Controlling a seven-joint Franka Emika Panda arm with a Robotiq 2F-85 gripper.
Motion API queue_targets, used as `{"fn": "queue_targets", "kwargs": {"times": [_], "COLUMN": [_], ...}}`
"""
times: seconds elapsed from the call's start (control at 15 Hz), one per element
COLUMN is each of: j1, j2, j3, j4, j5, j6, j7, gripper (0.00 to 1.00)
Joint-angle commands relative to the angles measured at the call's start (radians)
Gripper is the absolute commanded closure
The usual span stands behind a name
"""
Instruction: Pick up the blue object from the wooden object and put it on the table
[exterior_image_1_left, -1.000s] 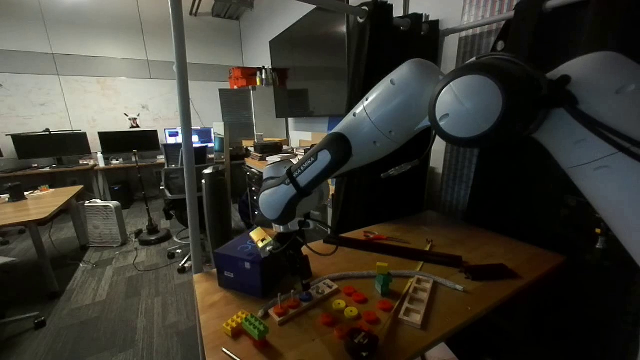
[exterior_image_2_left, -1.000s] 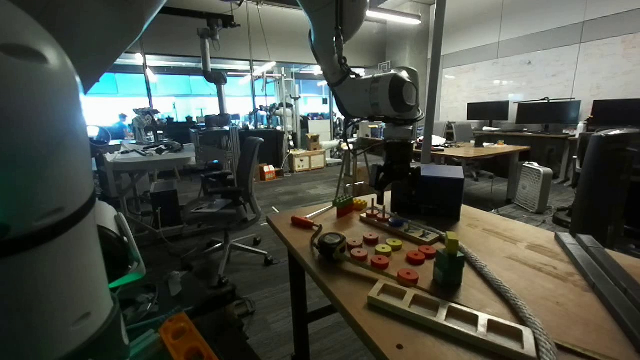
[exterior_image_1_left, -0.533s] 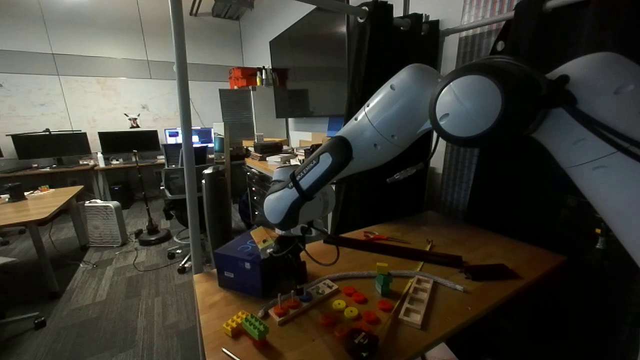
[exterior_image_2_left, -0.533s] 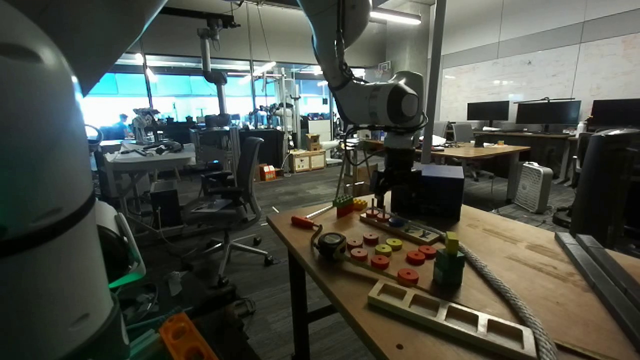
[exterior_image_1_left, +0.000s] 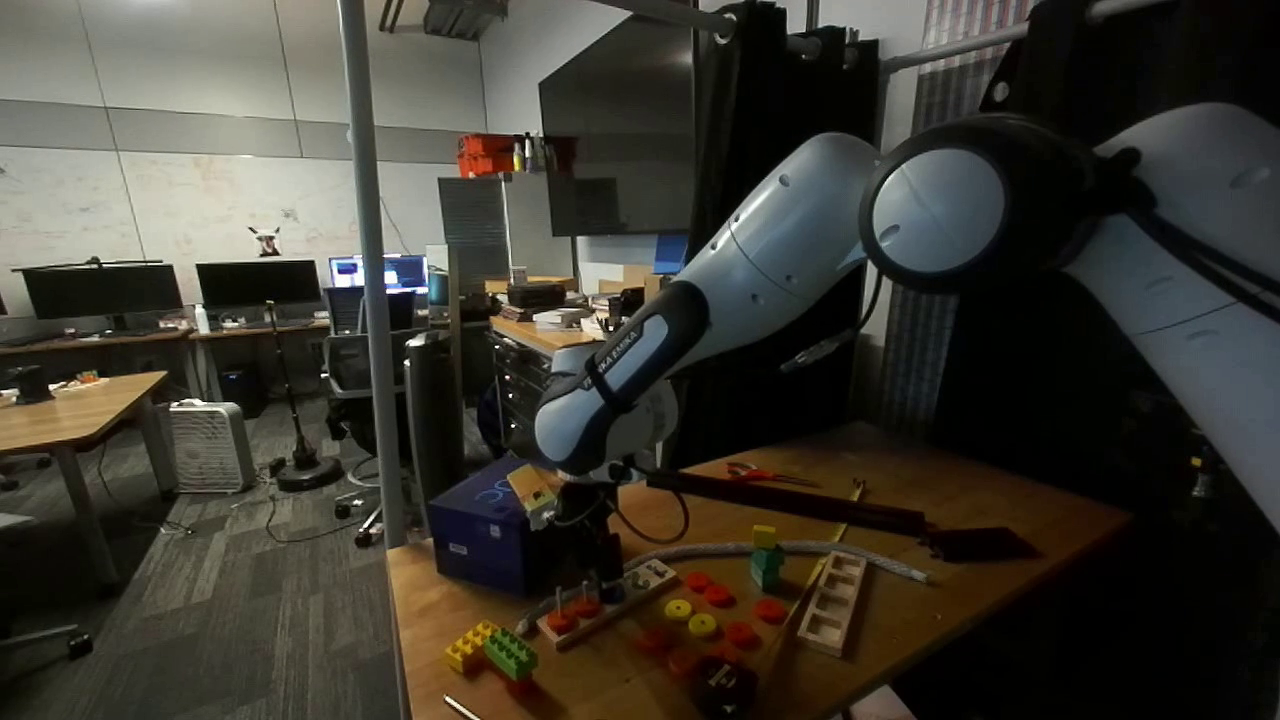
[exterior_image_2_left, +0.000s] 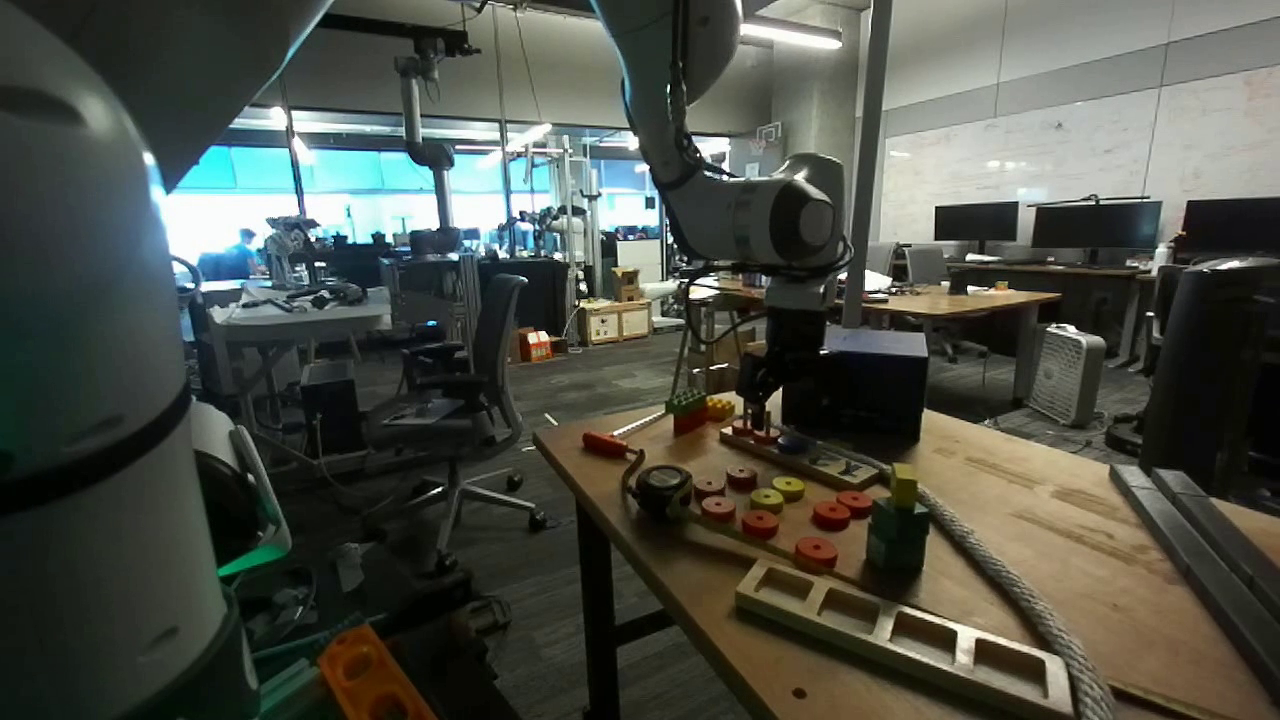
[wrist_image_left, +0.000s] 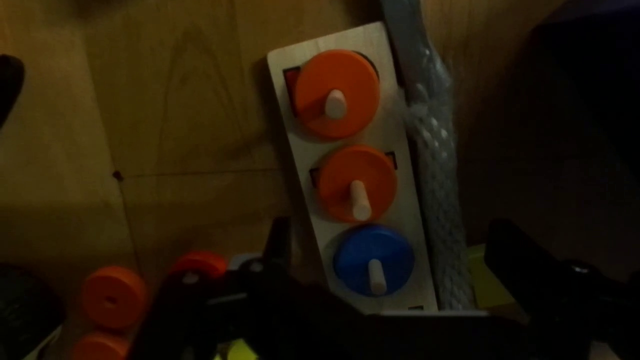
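A blue ring (wrist_image_left: 357, 250) sits around a peg on the wooden peg board (wrist_image_left: 392, 125), beside two orange rings (wrist_image_left: 345, 70) on their own pegs. In an exterior view the blue ring (exterior_image_2_left: 795, 443) lies flat on the board (exterior_image_2_left: 840, 470). In an exterior view the board (exterior_image_1_left: 652, 576) shows, with the blue ring partly hidden behind the finger. My gripper (wrist_image_left: 390, 227) is open and empty, pointing down, with one finger on each side of the board and the blue ring between them in the picture. It also shows low over the board in both exterior views (exterior_image_1_left: 606, 585) (exterior_image_2_left: 758, 412).
A grey rope (wrist_image_left: 440, 175) runs alongside the board. A dark blue box (exterior_image_1_left: 480, 545) stands close beside the gripper. Loose red and yellow rings (exterior_image_2_left: 767, 500), stacked green blocks (exterior_image_2_left: 897, 535), a tape measure (exterior_image_2_left: 663, 490) and a wooden tray (exterior_image_2_left: 900, 630) lie on the table (exterior_image_2_left: 980, 480).
The arm has come down, lowering the gripper toward the board around the blue ring. The rings and the board have not moved.
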Motion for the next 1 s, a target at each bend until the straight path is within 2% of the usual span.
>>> {"fn": "queue_targets", "kwargs": {"times": [0.0, 0.93], "j1": [0.001, -0.017], "j2": [-0.039, -0.054], "j3": [-0.01, -0.019], "j4": [-0.052, -0.097], "j5": [0.018, 0.02], "j6": [0.027, 0.042], "j7": [-0.025, -0.049], "gripper": [0.0, 0.0]}}
